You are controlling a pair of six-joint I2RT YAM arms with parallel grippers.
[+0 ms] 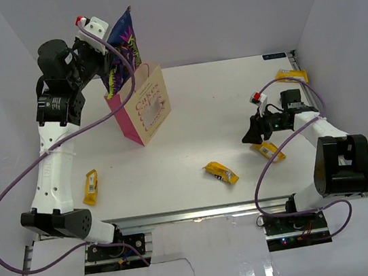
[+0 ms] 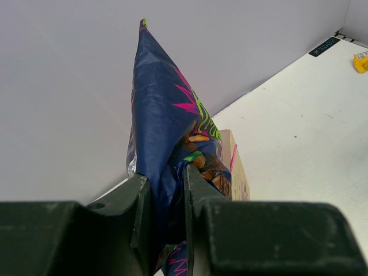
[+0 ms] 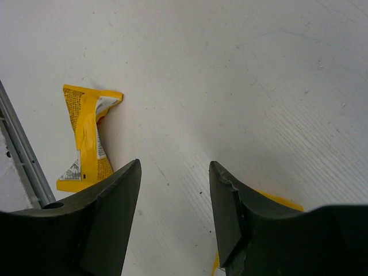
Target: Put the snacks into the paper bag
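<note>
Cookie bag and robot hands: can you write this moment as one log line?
left gripper shut on cookie bag over paper bag | right gripper open, empty, near table | four yellow bars on table

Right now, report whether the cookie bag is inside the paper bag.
Mostly out: the cookie bag rises above the paper bag, pinched by left fingers; its bottom tip is hidden.
</note>
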